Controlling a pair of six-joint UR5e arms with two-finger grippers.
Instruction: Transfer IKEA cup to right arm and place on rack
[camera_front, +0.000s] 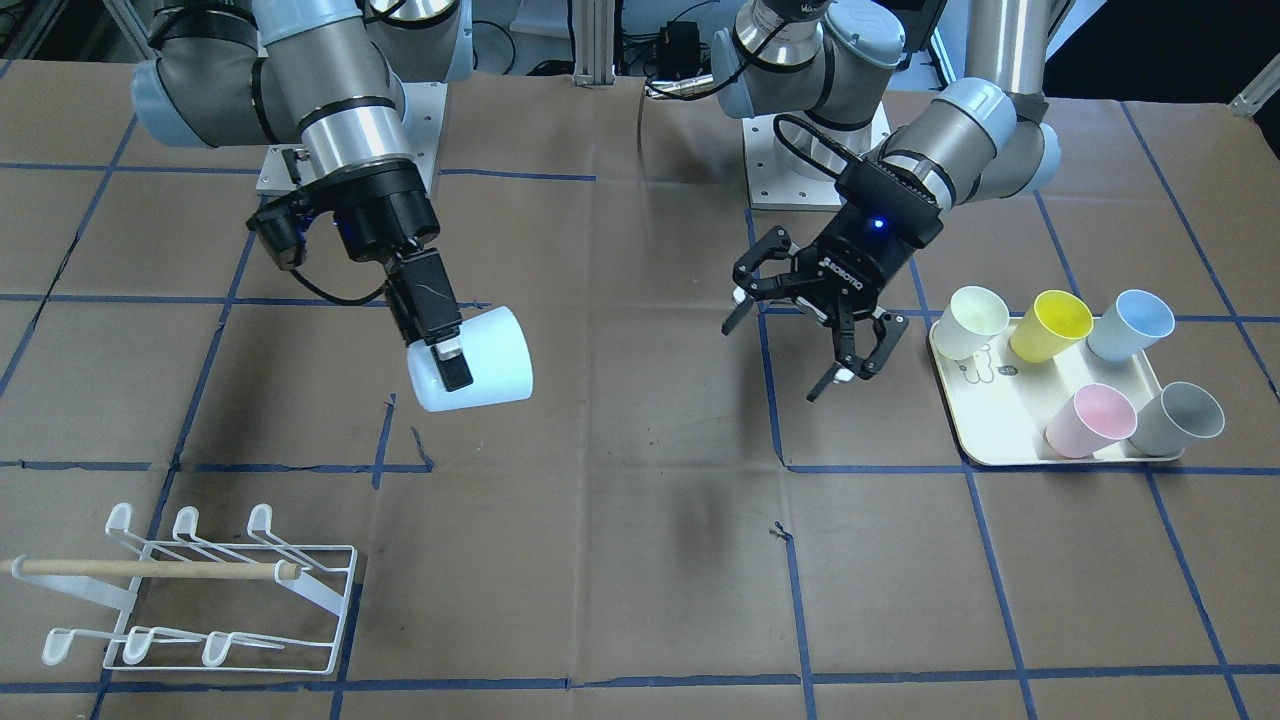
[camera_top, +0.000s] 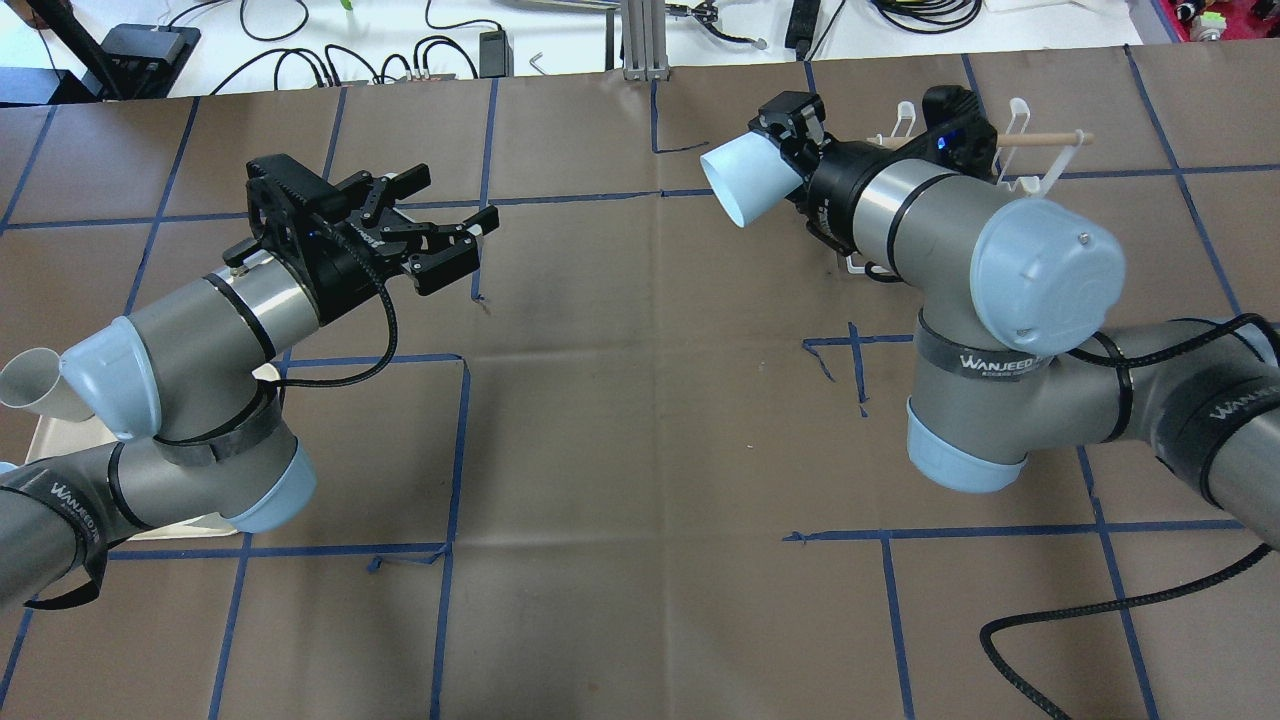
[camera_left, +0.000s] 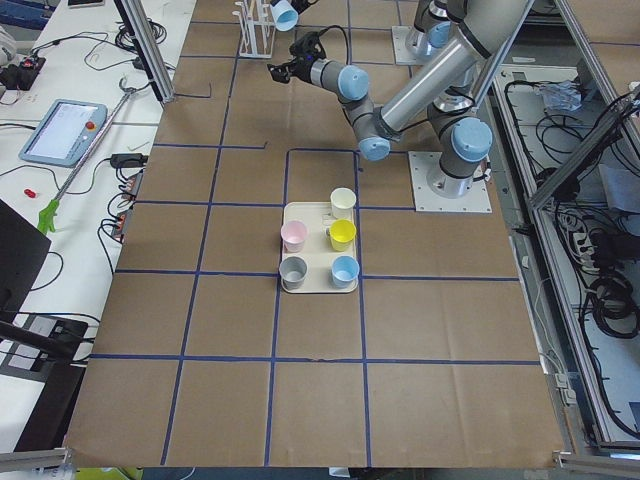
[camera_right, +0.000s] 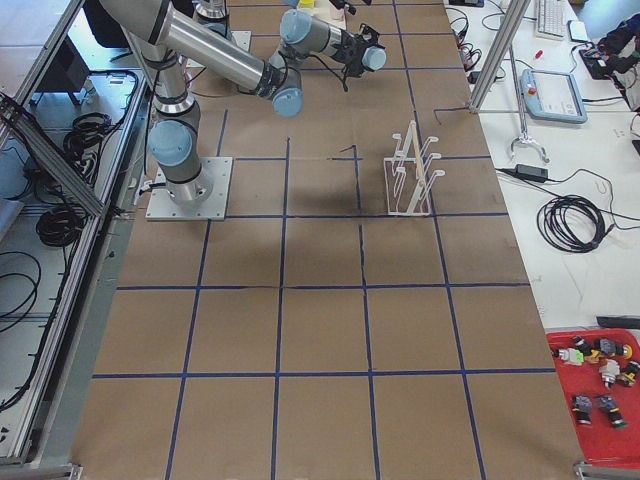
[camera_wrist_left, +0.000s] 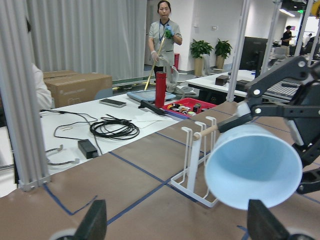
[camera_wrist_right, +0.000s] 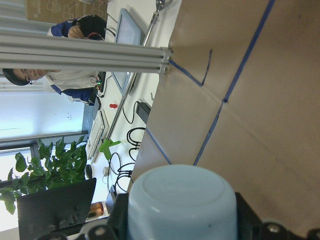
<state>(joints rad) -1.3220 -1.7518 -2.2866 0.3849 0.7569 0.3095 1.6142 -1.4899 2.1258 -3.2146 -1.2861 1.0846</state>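
My right gripper (camera_front: 450, 365) is shut on a pale blue cup (camera_front: 470, 362) and holds it on its side above the table. In the overhead view the cup (camera_top: 745, 180) points its open mouth toward my left arm. My left gripper (camera_front: 790, 355) is open and empty, over mid-table; it also shows in the overhead view (camera_top: 460, 235). The left wrist view looks into the cup's mouth (camera_wrist_left: 250, 167). The right wrist view shows the cup's base (camera_wrist_right: 182, 205). The white wire rack (camera_front: 200, 590) with its wooden bar stands beyond the right arm and bears no cups.
A cream tray (camera_front: 1000, 455) by my left arm holds several cups: white (camera_front: 970, 320), yellow (camera_front: 1050, 325), blue (camera_front: 1130, 325), pink (camera_front: 1090, 420) and grey (camera_front: 1180, 420). The table is brown paper with blue tape lines. In the overhead view the rack (camera_top: 1010, 150) is partly hidden behind the right arm.
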